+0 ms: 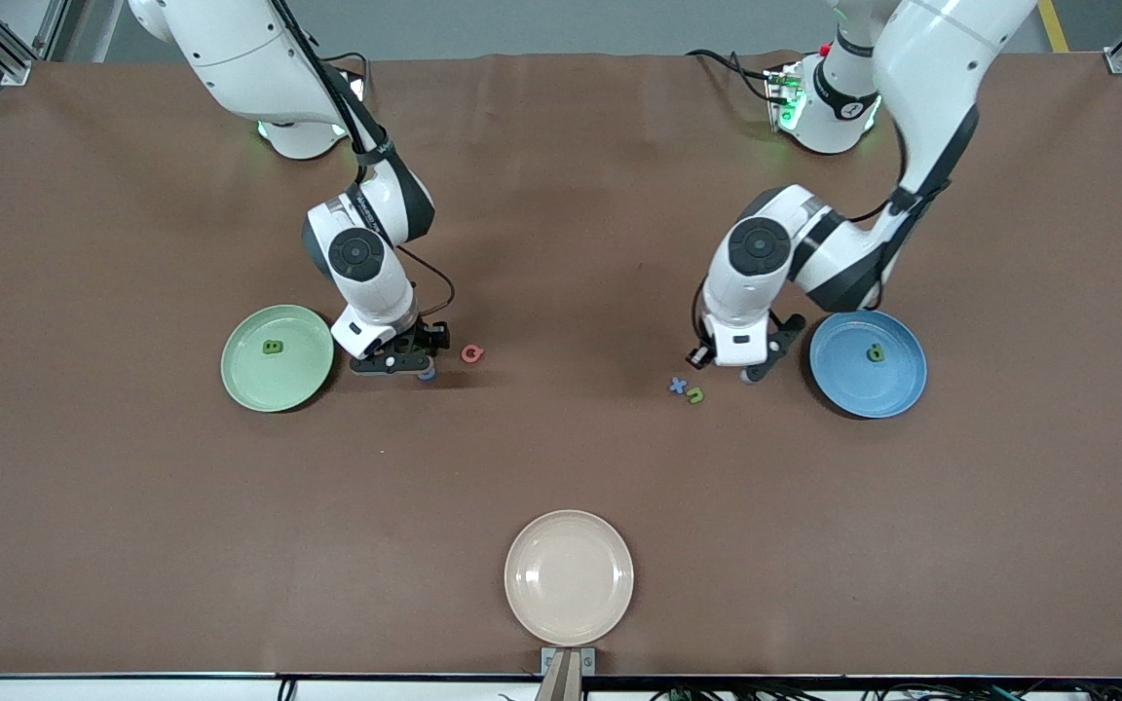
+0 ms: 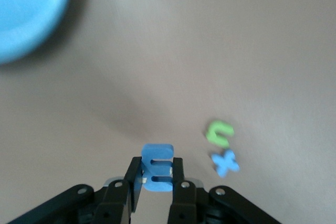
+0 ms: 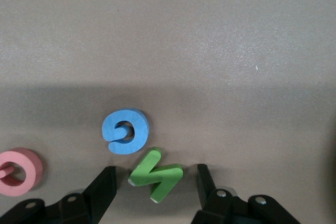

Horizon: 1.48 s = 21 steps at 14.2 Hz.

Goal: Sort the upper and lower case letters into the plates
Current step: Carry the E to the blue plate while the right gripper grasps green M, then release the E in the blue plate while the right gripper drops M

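My left gripper (image 2: 157,176) is shut on a blue m (image 2: 157,153), lifted over the table beside the bright blue plate (image 1: 897,385), which holds a green p (image 1: 875,352). A green u (image 2: 219,134) and a blue x (image 2: 226,162) lie close by on the table. My right gripper (image 3: 155,178) stands open, low beside the pale green plate (image 1: 254,385), with a green N (image 3: 157,174) lying between its fingers and a gap on each side. A blue G (image 3: 125,131) and a pink Q (image 3: 21,170) lie next to the N. A green B (image 1: 273,347) rests in the green plate.
A cream-beige plate (image 1: 569,576) sits at the table edge nearest the front camera, midway between the arms. The brown table (image 1: 561,467) stretches bare between it and the letters.
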{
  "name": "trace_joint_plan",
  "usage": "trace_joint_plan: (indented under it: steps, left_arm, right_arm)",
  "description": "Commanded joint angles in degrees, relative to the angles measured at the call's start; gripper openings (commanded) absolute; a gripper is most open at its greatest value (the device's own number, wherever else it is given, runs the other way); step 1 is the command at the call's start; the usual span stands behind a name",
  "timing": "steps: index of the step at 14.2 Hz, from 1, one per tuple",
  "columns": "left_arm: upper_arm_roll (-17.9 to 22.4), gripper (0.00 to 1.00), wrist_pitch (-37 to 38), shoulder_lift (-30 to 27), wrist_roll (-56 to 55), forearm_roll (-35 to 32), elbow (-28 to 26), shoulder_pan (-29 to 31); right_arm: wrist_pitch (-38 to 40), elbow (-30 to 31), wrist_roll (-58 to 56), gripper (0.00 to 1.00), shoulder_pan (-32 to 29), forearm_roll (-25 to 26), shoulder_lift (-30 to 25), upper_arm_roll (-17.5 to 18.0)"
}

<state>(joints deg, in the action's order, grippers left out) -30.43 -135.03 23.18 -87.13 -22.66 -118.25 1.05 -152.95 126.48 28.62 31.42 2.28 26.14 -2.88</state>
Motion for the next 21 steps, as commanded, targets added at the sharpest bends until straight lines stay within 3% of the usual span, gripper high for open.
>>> trace_joint_plan:
  steps: [1, 7, 10, 14, 17, 21]
  left_arm:
    - [-0.7, 0.01, 1.5, -5.6, 11.5, -0.5, -3.9, 5.2]
    - [-3.8, 0.01, 0.7, -6.6, 40.8, -0.6, -8.0, 19.7]
    - [-3.7, 0.01, -2.7, -5.0, 48.7, -0.6, -9.7, 24.1]
    - [-3.4, 0.03, -7.2, -1.8, 52.1, -1.1, -11.5, 26.2]
    - [-3.6, 0.04, -7.8, 0.1, 52.1, -6.1, -12.0, 28.9]
    - [-3.5, 0.12, -7.8, 0.4, 52.1, -6.4, -12.0, 29.0]
  right_arm:
    - [-0.5, 0.3, -0.5, 0.54, -1.5, 1.3, 0.3, 0.2]
    - [-0.1, 0.3, -0.2, 0.03, -3.6, 1.1, 0.1, 0.4]
    - [1.2, 0.3, -0.6, 0.02, -5.2, 1.1, -1.0, 0.5]
    - [11.3, -1.5, -2.5, 0.01, -7.7, 0.6, -6.0, 0.6]
    - [16.1, -1.4, -12.4, 0.01, -13.2, 0.4, -9.7, 0.7]
    - [19.0, 1.8, -18.7, 0.01, -17.8, 0.4, -13.8, 0.6]
